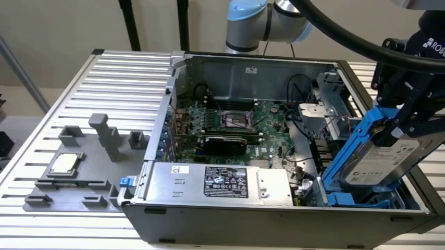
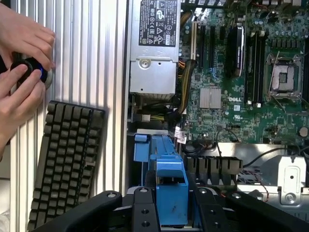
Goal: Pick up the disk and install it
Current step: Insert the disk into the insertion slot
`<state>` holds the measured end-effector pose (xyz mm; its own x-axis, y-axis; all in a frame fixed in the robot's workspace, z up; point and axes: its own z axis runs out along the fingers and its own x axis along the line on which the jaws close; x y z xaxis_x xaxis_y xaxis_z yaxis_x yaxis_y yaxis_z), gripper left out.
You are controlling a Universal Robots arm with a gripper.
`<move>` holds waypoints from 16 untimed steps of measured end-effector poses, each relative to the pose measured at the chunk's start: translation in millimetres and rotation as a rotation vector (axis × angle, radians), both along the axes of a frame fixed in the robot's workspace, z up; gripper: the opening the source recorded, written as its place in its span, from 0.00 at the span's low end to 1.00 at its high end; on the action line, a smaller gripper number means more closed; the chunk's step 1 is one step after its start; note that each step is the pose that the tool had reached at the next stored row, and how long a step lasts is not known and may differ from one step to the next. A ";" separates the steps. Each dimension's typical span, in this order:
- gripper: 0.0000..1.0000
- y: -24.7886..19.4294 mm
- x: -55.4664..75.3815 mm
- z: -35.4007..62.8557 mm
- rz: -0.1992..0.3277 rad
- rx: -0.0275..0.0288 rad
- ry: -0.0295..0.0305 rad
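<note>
At the lower left of the exterior view, a grey fixture tray point(image 1: 41, 200) lies on the slatted table point(image 1: 125, 78) with a small silver processor chip point(image 1: 64, 164) resting on it. The open computer case point(image 1: 278, 224) fills the middle of the frame, its power supply point(image 1: 219, 182) along the near edge and the motherboard point(image 1: 236, 122) behind. At the right edge, the gripper point(image 1: 411, 122) is closed on the disk point(image 1: 389, 156), which tilts steeply with its lower end down by the blue bay in the case's lower right corner. In the wrist view, the fingers point(image 2: 144, 210) pinch the blue carrier from both sides. A person's hands point(image 2: 21, 72) hold a round black object near a keyboard point(image 2: 65, 159).
</note>
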<state>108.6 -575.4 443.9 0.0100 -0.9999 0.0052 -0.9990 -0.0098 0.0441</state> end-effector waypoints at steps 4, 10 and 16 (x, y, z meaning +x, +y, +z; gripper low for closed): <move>0.00 0.0 1.0 -1.5 0.000 0.0003 0.0016; 0.00 0.0 2.0 -4.1 0.000 0.0002 0.0046; 0.00 0.3 2.2 -8.1 0.000 0.0016 0.0066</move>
<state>110.8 -575.2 435.8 0.0100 -0.9999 0.0035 -0.9987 -0.0098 0.0506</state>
